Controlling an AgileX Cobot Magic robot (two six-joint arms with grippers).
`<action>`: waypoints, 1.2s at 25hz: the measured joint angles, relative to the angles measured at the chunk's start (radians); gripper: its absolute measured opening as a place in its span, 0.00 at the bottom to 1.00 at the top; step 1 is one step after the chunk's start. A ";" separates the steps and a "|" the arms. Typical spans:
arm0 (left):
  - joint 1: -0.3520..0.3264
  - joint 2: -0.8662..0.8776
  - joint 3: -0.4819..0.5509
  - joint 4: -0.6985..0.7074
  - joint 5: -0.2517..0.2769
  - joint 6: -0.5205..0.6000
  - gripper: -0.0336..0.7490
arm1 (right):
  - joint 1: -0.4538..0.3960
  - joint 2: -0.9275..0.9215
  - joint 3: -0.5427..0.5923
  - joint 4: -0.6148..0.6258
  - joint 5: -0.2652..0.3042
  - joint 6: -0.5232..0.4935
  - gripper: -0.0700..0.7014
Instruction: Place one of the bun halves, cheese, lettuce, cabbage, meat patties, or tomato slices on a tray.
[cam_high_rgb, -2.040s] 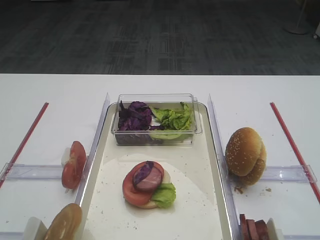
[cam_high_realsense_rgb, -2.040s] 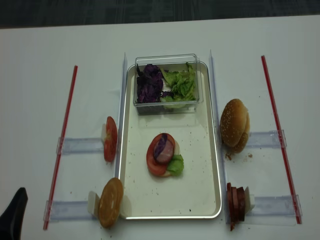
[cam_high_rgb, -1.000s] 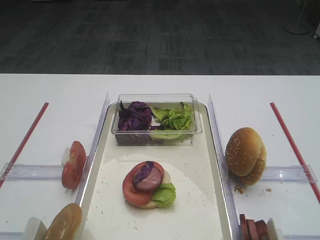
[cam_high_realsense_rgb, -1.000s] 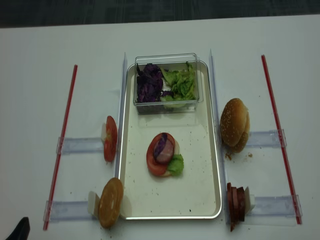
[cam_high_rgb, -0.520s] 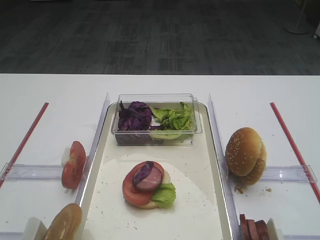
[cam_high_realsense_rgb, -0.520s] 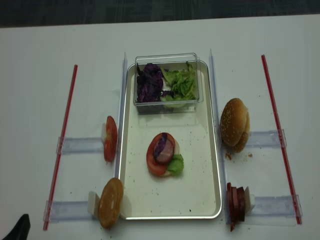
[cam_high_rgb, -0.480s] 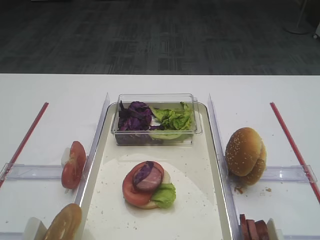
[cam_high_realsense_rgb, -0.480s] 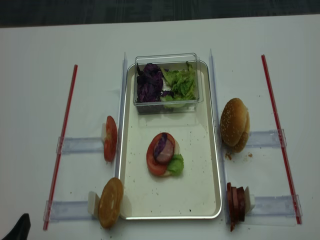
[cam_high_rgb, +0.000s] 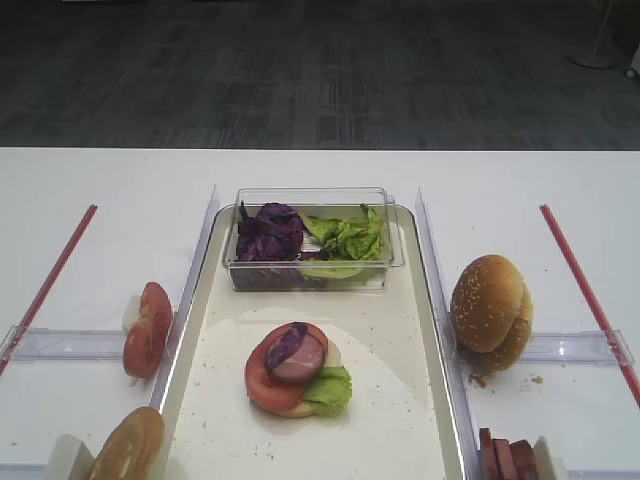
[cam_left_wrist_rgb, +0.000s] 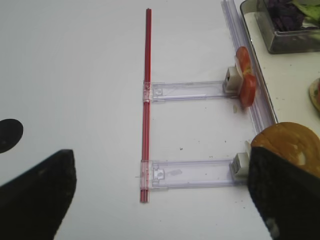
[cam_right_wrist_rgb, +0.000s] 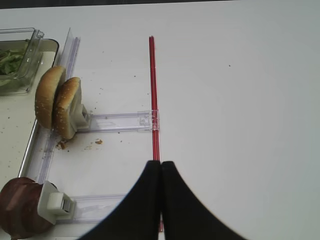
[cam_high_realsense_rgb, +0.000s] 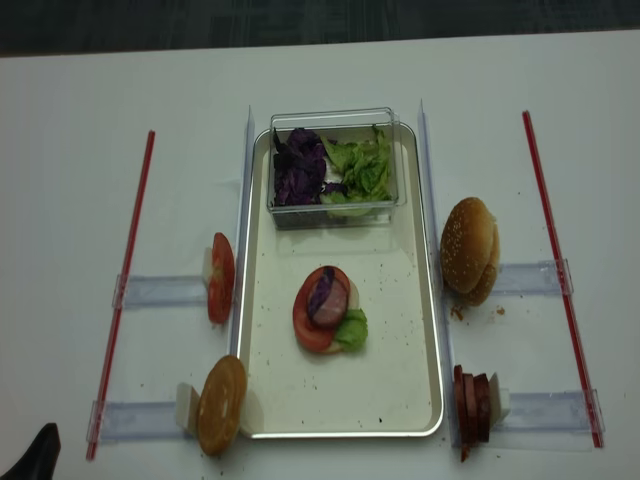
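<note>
At the table's near-left corner the left tool (cam_left_wrist_rgb: 150, 200) has withdrawn, fingers spread; right tool (cam_right_wrist_rgb: 160, 167) part open — tray (cam_high_realsense_rgb: 400, 395) unchanged.

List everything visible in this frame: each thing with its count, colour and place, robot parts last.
tray: one, cream-white with metal rim, centre of table.
clear box: one, far end of the tray, holding purple cabbage and green lettuce.
stack: one, mid-tray; red tomato slice, pinkish meat slice, purple leaf scrap on top, lettuce piece at the near edge.
tomato slices: red, in a holder left of the tray; count unclear.
plain bun half: one, golden-brown, near left.
sesame bun halves: two, golden-brown, right of the tray.
meat patties: about three, dark brown, near right.
red strips: two, one at each side.
left pincer: black, open, empty.
right pincer: black, part open, empty.
</note>
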 joint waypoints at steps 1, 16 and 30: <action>0.000 0.000 0.000 0.000 0.000 -0.006 0.86 | 0.000 0.000 0.000 0.000 0.000 0.000 0.56; 0.000 0.000 0.000 0.000 0.000 -0.006 0.86 | 0.000 0.000 0.000 0.000 0.000 0.000 0.56; 0.000 0.000 0.000 0.000 0.000 -0.006 0.86 | 0.000 0.000 0.000 0.000 0.000 0.000 0.56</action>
